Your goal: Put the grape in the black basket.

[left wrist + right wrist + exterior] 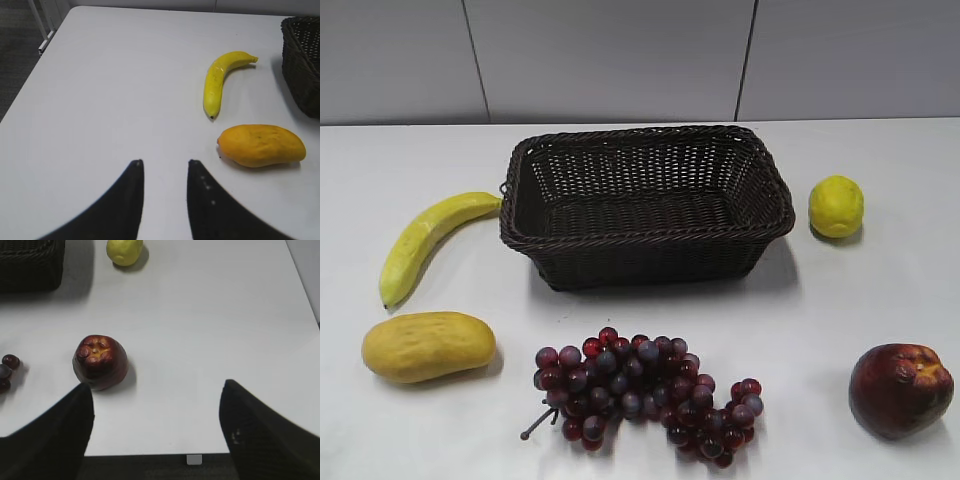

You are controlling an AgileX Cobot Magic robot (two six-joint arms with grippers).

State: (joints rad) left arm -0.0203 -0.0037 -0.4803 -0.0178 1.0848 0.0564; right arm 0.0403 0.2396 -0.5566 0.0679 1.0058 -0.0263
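White table [880, 270] carries the grape [645, 392] at 6 o'clock from the empty black basket [645, 205]; both grippers' jaws are released. Grasp the bunch centrally, then lift clear of the rim.

One basket [647, 250], grape bunch [645, 392], banana [425, 242], mango [428, 346], lemon [836, 206], apple [900, 389].
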